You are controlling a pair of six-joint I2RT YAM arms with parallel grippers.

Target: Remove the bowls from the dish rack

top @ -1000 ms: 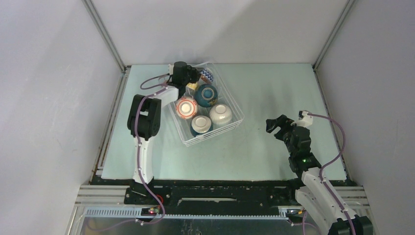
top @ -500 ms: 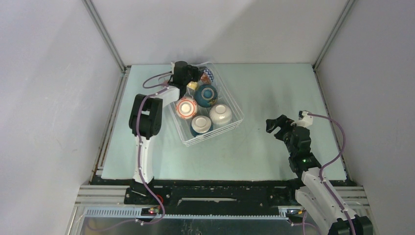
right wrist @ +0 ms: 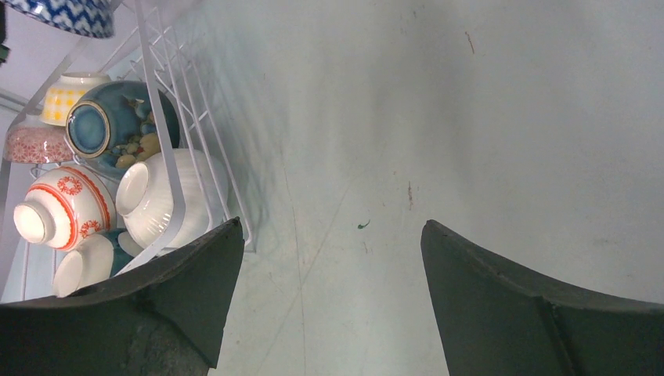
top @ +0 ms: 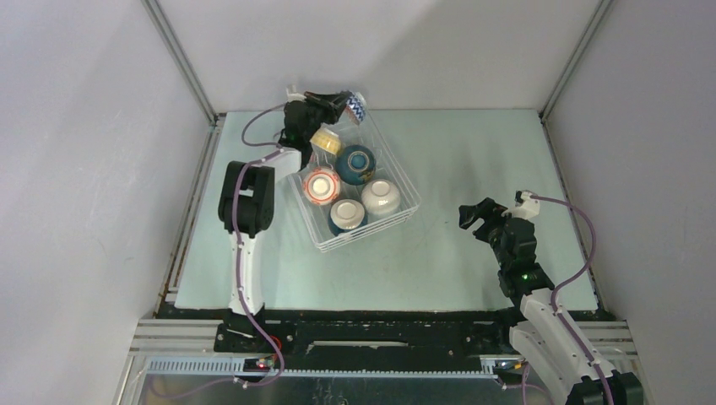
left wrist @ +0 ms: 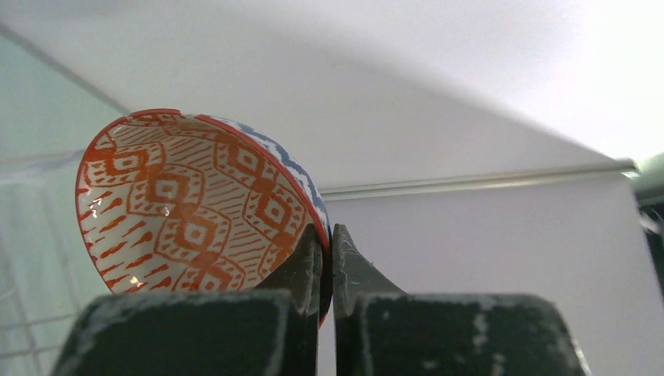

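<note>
My left gripper (top: 342, 105) is shut on the rim of the blue-white zigzag bowl (top: 357, 105) and holds it in the air above the far corner of the white wire dish rack (top: 400, 169). In the left wrist view the bowl (left wrist: 196, 204) shows its red-patterned inside, with its rim pinched between the fingers of that gripper (left wrist: 327, 235). In the rack sit a yellow bowl (top: 325, 140), a dark teal bowl (top: 356, 163), a red-ringed bowl (top: 321, 185), a white bowl (top: 381, 197) and another pale bowl (top: 346, 214). My right gripper (top: 474, 218) is open and empty, to the right of the rack.
The right wrist view shows the rack's near wires (right wrist: 168, 133) at the left, a pink-red patterned bowl (right wrist: 35, 142) behind the teal one, and the bare pale green table (right wrist: 470, 141) between and beyond its fingers. Grey walls close in the table at the back and sides.
My left gripper has risen from inside the rack's far corner with the zigzag bowl in it, uncovering the yellow bowl. The right arm has not moved.
</note>
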